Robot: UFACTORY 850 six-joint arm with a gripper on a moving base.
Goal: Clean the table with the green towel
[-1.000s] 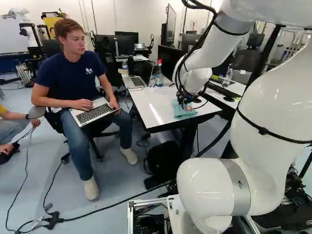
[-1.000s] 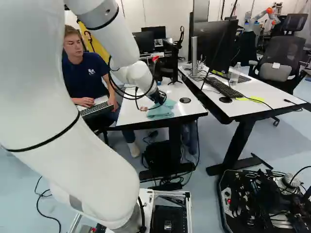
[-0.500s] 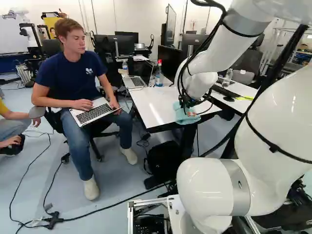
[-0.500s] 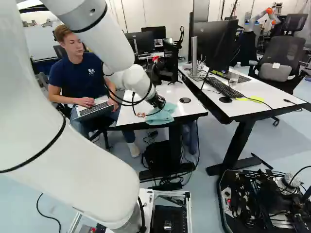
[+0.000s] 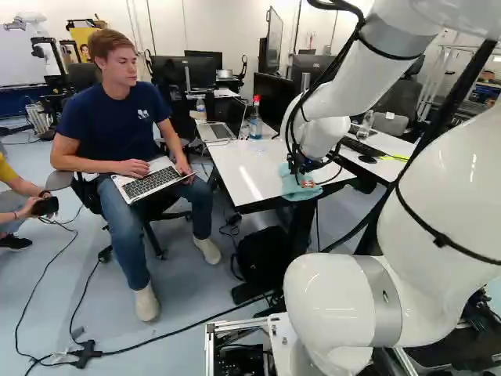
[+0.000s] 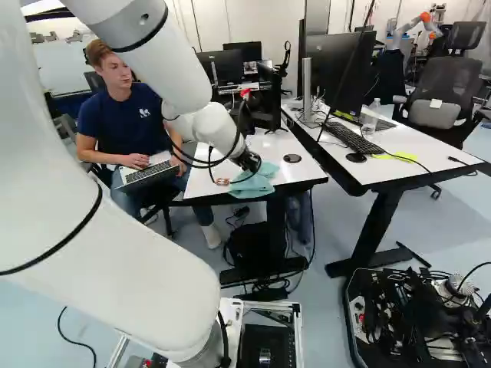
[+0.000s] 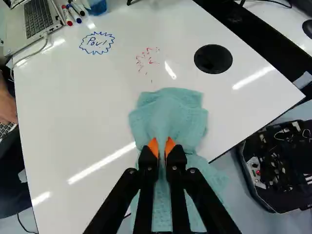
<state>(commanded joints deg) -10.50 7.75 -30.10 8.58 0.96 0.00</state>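
The black two-finger gripper [image 6: 254,163] is clamped on the pale green cloth towel [image 7: 168,112]. This towel lies over the near edge of the white table [image 7: 73,112].

Green towel [image 7: 168,109]: pale teal, textured, crumpled, ridge pinched up at middle, lower part draped over table edge. Sits right of center in left base view. Table [image 7: 87,126]: glossy white top, dark edge, level, mid-frame in right base view; blue writing [image 7: 97,43], red scribbles [image 7: 146,57] on top.
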